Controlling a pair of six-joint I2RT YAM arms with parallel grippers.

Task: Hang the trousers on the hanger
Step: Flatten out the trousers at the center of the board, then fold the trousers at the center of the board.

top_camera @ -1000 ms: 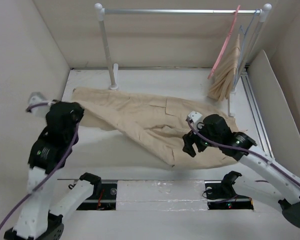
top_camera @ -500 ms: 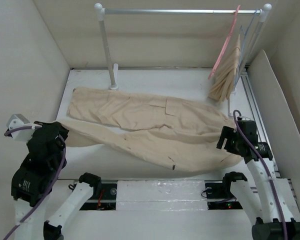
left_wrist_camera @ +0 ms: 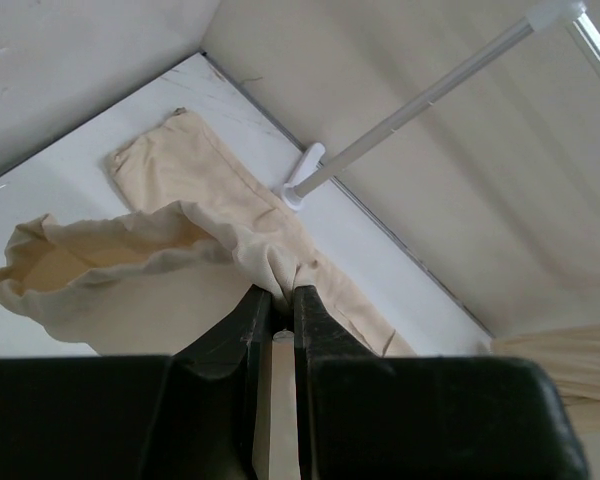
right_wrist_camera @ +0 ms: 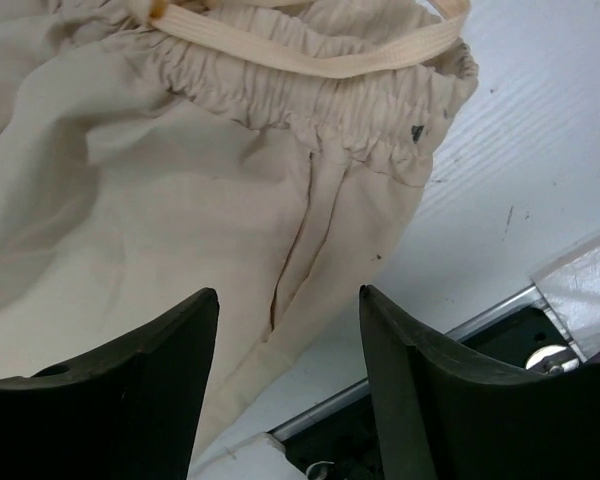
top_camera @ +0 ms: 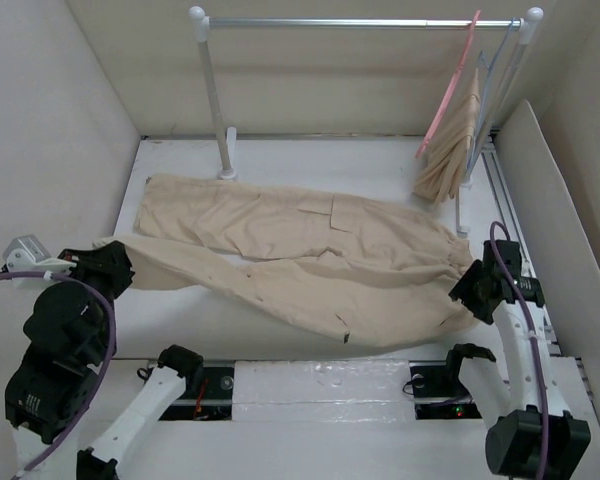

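Note:
The beige trousers [top_camera: 300, 255] lie spread across the white table, waist at the right, legs to the left. My left gripper [top_camera: 108, 262] is shut on the end of the near leg at the table's left side; in the left wrist view the cloth [left_wrist_camera: 245, 235] is pinched between the black fingers [left_wrist_camera: 252, 320]. My right gripper [top_camera: 477, 287] is open and empty just above the elastic waistband [right_wrist_camera: 310, 95] and its drawstring at the right end. The pink hanger [top_camera: 450, 85] hangs on the rail [top_camera: 360, 22] at the back right.
A smaller bunched beige cloth [top_camera: 450, 150] hangs on a thin grey-blue wire hanger [top_camera: 492, 75] beside the pink one. The rail's left post [top_camera: 213, 95] stands behind the trouser legs. Walls close in on left, right and back. A metal track [top_camera: 515, 220] runs along the right side.
My left gripper has pulled the near leg end leftward and toward the near edge. My right gripper has let go and moved right, off the trousers to the waistband end.

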